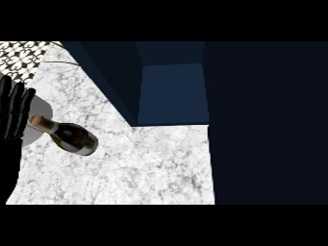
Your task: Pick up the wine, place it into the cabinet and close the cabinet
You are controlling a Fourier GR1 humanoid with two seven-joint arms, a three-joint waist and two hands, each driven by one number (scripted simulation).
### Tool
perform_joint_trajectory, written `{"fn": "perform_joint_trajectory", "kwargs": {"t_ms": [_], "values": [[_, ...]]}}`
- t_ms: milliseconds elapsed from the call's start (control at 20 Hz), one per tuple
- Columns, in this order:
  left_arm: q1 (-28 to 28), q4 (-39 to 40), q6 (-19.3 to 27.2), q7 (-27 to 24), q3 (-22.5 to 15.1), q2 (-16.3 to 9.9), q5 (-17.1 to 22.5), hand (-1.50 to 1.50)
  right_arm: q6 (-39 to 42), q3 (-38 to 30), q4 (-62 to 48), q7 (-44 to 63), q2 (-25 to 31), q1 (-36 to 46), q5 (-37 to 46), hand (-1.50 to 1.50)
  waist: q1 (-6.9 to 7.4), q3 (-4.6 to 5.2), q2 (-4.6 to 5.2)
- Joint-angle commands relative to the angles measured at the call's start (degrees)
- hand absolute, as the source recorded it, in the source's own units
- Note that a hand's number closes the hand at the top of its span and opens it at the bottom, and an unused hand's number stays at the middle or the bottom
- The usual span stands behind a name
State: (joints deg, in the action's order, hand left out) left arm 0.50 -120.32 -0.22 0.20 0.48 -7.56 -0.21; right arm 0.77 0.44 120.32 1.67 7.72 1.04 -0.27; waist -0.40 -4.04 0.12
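inspector: bottle [68,136] first. where does it stand?

onlooker: wine bottle, dark glass, on the marble counter [145,168], towards the left side. seen from above, it leans in the view, its tan-capped neck pointing up and left, its broad base down and right.

inspector: anything holding it?

onlooker: nothing. the left hand [3,120] is just beside the neck, at the left edge of the view. its fingers are straight and pointing up, spread a little, curled round nothing. i can't tell whether the nearest finger touches the cap or only overlaps it from this angle.

inspector: and the other hand?

onlooker: the right one doesn't show from here.

inspector: cabinet [173,93]?

onlooker: dark blue, at the back of the counter, above and to the right of the bottle and apart from it. its opening faces us and the inside shows as a lighter blue panel. a dark blue door [106,77] slants from the top of the view down towards the middle, along the left of that opening. a very dark mass fills the whole right side of the view; i can't tell what it is.

inspector: anything else on the counter?

onlooker: a grey rounded shape [35,103] lies partly behind the left hand, near the bottle's neck; i can't tell what it is. in the top left corner there's a patch of black-and-white patterned wall [17,55].
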Motion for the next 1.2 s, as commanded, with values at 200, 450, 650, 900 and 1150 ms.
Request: {"fn": "perform_joint_trajectory", "kwargs": {"t_ms": [200, 450, 650, 900, 1150], "values": [[3.88, 3.8, -7.5, -8.81, -2.95, -0.68, 3.29, -1.5, 3.26, 2.1, 4.68, -2.95, -1.82, -9.02, -3.88, -1.5, -0.18, 4.08, -0.2], [5.32, 3.19, -10.53, 2.35, -5.17, 3.18, 18.73, -1.5, 11.01, 3.03, 6.56, 5.86, 3.39, -8.59, -13.51, -1.5, 0.12, 4.07, -0.19], [8.96, -1.09, -11.58, 4.8, -6.08, 2.43, 20.17, -1.5, 10.86, 3.67, 14.56, 10.84, 3.46, -12.24, -15.66, -1.5, 0.31, 4.05, -0.26], [6.7, -11.47, -6.35, 15.36, -6.06, 2.11, 21.98, -1.5, 9.69, 0.22, 20.06, 17.63, 4.69, -10.28, -19.23, -1.5, 0.45, 4.03, -0.23], [9.92, -15.45, -5.36, 14.9, -6.92, 3.78, 20.84, -1.5, 6.07, 5.73, 24.71, 23.94, 2.25, -8.91, -14.96, -1.5, 0.48, 4.06, -0.25]]}}
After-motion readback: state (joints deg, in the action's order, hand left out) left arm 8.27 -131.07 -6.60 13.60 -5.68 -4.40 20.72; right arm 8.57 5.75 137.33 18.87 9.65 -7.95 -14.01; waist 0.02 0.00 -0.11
